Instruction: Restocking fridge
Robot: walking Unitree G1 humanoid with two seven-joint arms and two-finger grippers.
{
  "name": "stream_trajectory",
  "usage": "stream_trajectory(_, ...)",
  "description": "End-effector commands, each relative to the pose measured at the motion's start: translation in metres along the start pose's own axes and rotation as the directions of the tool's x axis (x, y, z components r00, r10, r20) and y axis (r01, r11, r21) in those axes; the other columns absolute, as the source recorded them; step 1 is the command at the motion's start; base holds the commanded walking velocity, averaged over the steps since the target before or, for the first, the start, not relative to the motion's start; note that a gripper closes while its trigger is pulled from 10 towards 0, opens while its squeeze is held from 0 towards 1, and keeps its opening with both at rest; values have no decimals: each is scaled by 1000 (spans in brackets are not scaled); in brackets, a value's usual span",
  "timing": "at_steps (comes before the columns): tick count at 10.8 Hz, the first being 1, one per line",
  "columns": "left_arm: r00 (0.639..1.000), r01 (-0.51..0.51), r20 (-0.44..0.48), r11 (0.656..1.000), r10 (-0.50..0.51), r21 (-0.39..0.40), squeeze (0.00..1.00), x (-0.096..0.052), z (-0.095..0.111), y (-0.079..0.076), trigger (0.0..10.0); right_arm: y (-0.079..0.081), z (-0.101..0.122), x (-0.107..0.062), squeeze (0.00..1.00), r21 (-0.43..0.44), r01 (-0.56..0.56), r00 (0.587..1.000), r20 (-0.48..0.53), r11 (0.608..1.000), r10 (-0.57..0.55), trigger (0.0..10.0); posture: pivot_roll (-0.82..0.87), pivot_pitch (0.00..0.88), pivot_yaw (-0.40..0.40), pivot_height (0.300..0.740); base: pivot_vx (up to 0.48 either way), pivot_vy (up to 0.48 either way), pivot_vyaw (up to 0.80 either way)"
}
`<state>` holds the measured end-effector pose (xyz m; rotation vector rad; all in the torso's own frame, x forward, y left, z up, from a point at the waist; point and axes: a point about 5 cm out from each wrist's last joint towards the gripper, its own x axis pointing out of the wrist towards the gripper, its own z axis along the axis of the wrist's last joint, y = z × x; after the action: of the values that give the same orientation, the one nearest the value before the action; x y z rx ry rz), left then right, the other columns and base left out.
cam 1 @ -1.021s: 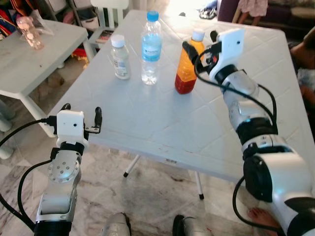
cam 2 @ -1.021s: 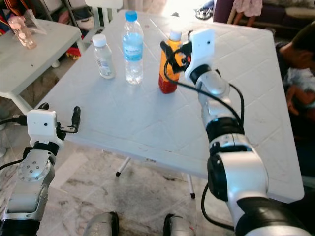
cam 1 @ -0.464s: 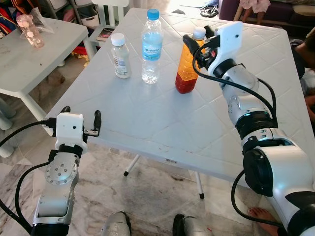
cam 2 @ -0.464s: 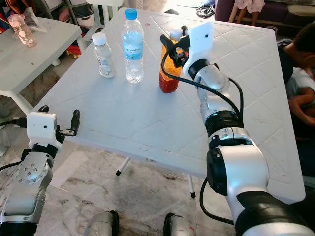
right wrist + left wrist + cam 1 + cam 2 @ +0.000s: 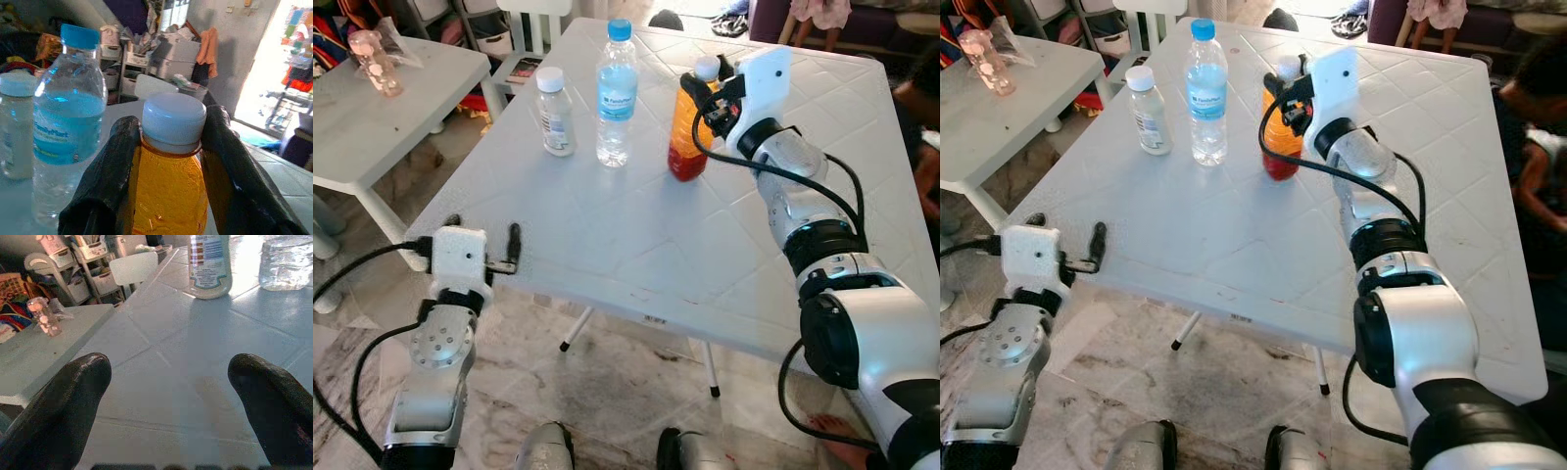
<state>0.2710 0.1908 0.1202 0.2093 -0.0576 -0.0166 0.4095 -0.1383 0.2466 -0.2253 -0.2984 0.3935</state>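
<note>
Juice bottle (image 5: 686,125) upright on white desk (image 5: 607,230), right pincer (image 5: 168,161) clamped round its neck. Water bottle (image 5: 616,90) just beside. Left pincer (image 5: 171,401) spread wide, empty, at desk's near edge.

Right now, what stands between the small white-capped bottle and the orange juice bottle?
The blue-capped water bottle stands between the small bottle and juice bottle, seen in both eye views.
</note>
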Motion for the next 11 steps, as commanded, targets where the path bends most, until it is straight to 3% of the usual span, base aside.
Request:
stream_trajectory(1, 1000, 4, 0, 1000, -4, 2, 0, 2, 0, -1, 10000, 1, -17, -8, 0, -29, 6, 998, -69, 1000, -8, 0, 248, 120, 1, 740, 0, 0, 0)
stream_trajectory(4, 1000, 7, -2, 1000, -7, 0, 0, 8, 0, -5, 10000, 6, -15, -16, 0, 2, 81, 997, 18, 997, -81, 0, 226, 114, -15, 740, 0, 0, 0)
stream_trajectory(6, 1000, -25, 10, 999, 26, -25, 0, 12, 0, -7, 10000, 17, -15, -37, 0, 108, 136, 986, 81, 985, -145, 0, 194, 100, -37, 740, 0, 0, 0)
stream_trajectory(7, 999, -30, 11, 999, 30, -32, 0, 12, -1, -9, 10000, 23, -19, -48, 0, 162, 150, 984, 74, 975, -164, 4941, 186, 96, -39, 740, 0, 0, 0)
stream_trajectory(8, 999, -31, 9, 998, 31, -48, 0, 11, -2, -13, 10000, 43, -28, -66, 0, 194, 148, 986, 50, 970, -161, 10000, 178, 87, -46, 740, 0, 0, 0)
stream_trajectory(11, 996, -92, -28, 991, 89, -98, 0, 9, -8, -13, 10000, 80, -27, -99, 0, 249, 112, 993, 19, 962, -121, 10000, 162, 71, -63, 740, 0, 0, 0)
